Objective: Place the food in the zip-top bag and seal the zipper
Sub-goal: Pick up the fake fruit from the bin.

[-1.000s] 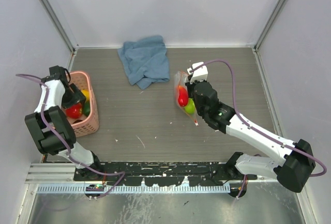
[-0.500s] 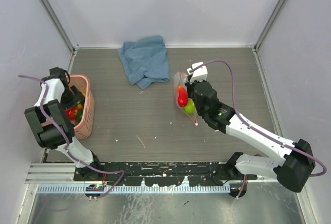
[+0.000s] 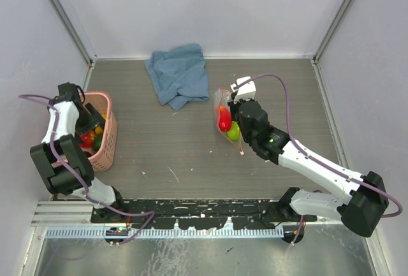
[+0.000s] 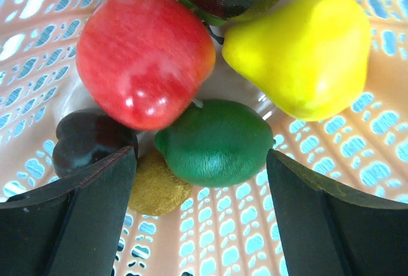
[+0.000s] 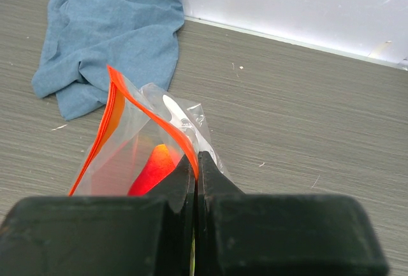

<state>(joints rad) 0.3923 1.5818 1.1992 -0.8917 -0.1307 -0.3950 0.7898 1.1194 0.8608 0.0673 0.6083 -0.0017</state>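
Note:
In the pink basket [image 3: 109,137] at the left lies loose food: a red apple [image 4: 143,56], a yellow pear [image 4: 303,53], a green lime [image 4: 217,142] and dark fruits [image 4: 89,139]. My left gripper [image 3: 89,128] reaches into the basket. It is open [image 4: 201,155], with its fingers either side of the lime and clear of it. The zip-top bag [image 3: 223,107] stands mid-table with a red fruit [image 3: 224,120] and a green one [image 3: 234,131] inside. My right gripper [image 5: 196,161] is shut on the bag's edge at the orange zipper [image 5: 143,107], and the mouth gapes open.
A crumpled blue cloth [image 3: 180,75] lies at the back, just behind the bag. The basket leans close to the left wall [image 3: 38,65]. Bare grey table [image 3: 166,142] stretches between basket and bag.
My left gripper has stayed at the same height in the basket, and the basket has shifted slightly toward the left wall. The right gripper and the bag have stayed put.

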